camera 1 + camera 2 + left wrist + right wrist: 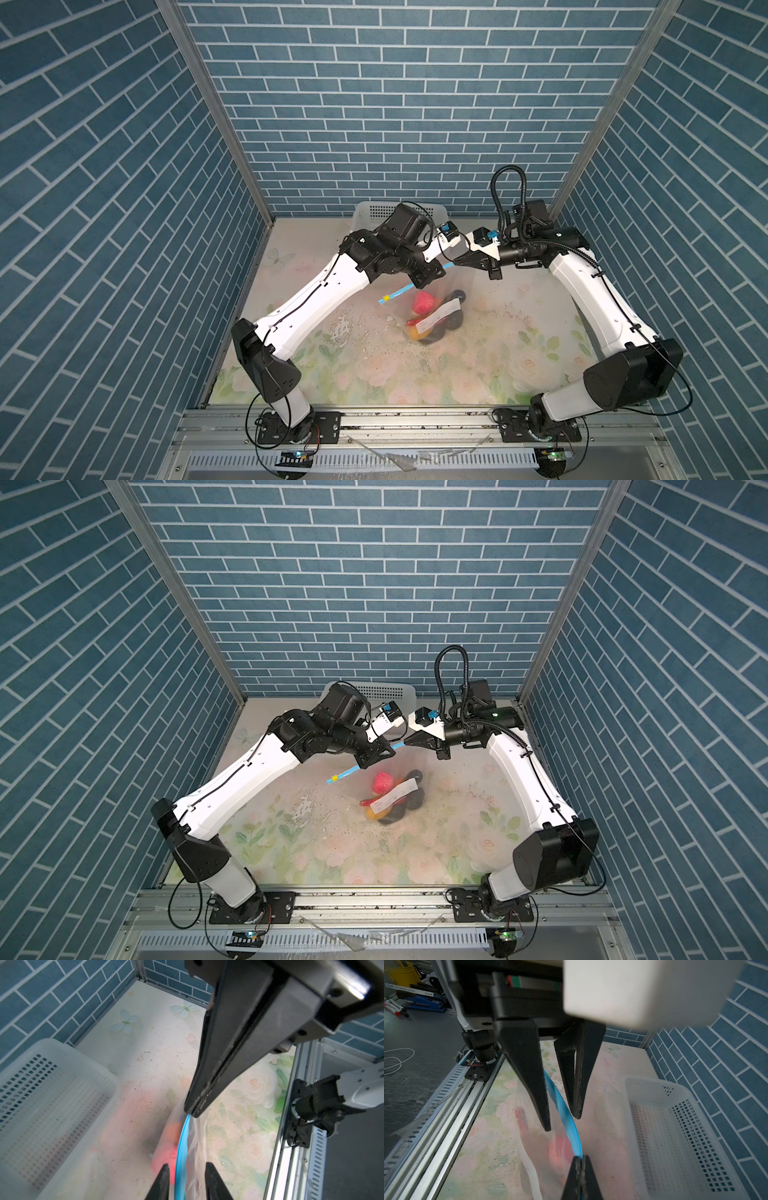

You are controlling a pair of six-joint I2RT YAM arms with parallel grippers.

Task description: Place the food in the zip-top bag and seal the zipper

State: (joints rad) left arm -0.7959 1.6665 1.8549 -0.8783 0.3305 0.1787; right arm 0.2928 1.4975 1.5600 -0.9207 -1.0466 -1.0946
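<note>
Both top views first: the zip-top bag (pixel 438 286) hangs from its zipper (pixel 399 292), and its belly, full of food (pixel 423 302), rests on the worktop (pixel 498 353). Loading looks done, so I'd call sealing the step in hand. The right tool (pixel 457 262) pinches one end of the blue strip. The left tool (pixel 422 280) sits mid-strip, with the yellow tab (pixel 333 778) dangling free beyond it.

Left wrist now: the left tool's fingers (pixel 164 1180) stand apart with the strip running between them, not clamped.

Right wrist: the right tool (pixel 580 1167) is closed tight on the zipper, while the left one straddles it.

Next move, by my read: squeeze the left tool onto the strip and run it toward the tab, with the right tool keeping the strip taut.
</note>
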